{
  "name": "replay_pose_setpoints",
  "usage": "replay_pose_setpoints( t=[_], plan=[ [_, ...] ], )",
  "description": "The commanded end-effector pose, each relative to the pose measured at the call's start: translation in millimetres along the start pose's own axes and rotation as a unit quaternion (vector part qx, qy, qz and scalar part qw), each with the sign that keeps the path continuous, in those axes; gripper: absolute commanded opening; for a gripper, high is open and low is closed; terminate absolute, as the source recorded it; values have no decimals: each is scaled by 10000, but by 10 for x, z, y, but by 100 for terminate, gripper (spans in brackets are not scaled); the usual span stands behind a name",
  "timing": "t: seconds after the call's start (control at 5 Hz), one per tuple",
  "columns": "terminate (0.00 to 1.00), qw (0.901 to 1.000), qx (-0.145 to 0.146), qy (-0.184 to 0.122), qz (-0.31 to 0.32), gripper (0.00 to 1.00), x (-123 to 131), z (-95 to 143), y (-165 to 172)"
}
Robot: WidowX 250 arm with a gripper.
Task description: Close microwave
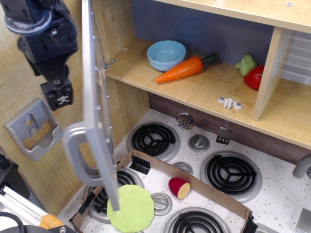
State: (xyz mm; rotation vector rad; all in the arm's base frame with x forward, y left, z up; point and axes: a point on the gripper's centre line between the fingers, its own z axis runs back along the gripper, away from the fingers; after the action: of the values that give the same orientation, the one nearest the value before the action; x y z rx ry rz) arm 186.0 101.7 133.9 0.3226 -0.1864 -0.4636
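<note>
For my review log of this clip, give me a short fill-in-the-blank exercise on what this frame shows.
1. The microwave door stands ____, seen nearly edge-on.
2. On the wooden shelf, the carrot lies right beside a light ____ bowl.
3. The pincer hangs to the ____ of the door in the picture.
4. The green plate lies inside a ____ box on the stove.

Missing words: open; blue; left; cardboard
</note>
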Motion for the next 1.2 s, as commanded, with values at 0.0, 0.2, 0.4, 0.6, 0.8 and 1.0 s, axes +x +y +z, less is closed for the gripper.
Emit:
replay_pose_setpoints(
  t=[0.0,0.2,0.4,0.6,0.8,1.0],
  plan=[
    [0,9933,233,-1091,290,100,359,152,-169],
    [0,9872,230,-1555,269,100,570,82,-235],
    [0,9846,182,-1725,213,100,783,34,-267],
    [0,9821,160,-1872,101,100,1011,-16,-282],
    [0,9795,73,-2015,-34,100,1248,-91,-295],
    [0,9759,-6,-2169,-238,100,1496,-149,-280]
  ],
)
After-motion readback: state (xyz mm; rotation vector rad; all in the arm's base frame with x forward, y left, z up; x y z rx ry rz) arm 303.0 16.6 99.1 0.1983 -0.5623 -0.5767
